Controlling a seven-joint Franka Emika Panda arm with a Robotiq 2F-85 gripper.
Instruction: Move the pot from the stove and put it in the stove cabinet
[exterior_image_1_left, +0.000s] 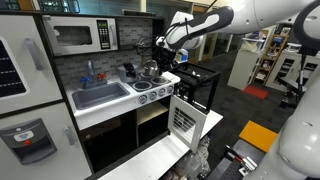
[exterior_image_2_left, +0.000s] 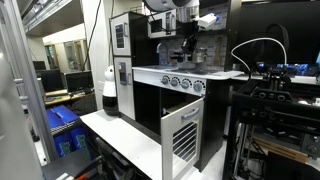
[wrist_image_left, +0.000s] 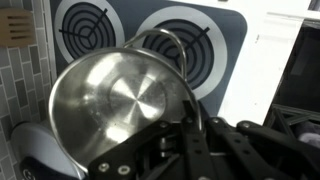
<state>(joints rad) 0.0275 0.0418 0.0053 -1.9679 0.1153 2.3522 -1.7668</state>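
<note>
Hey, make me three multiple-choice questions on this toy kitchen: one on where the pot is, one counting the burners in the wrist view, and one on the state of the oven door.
1. Where is the small round shiny silver metal pot?
A) in the grey sink
B) over the white cooktop, at the pincer
C) inside the microwave

2. How many black round silver-ringed burners does the wrist view show?
A) none
B) two
C) four

3. What state is the white slatted oven door in?
A) open
B) shut
C) missing

Answers:
1 B: the pincer is closed at the pot's rim, with the burners right behind it.
2 B: two burners lie beyond the pot.
3 A: in both exterior views the door stands swung out from the dark compartment.
</note>
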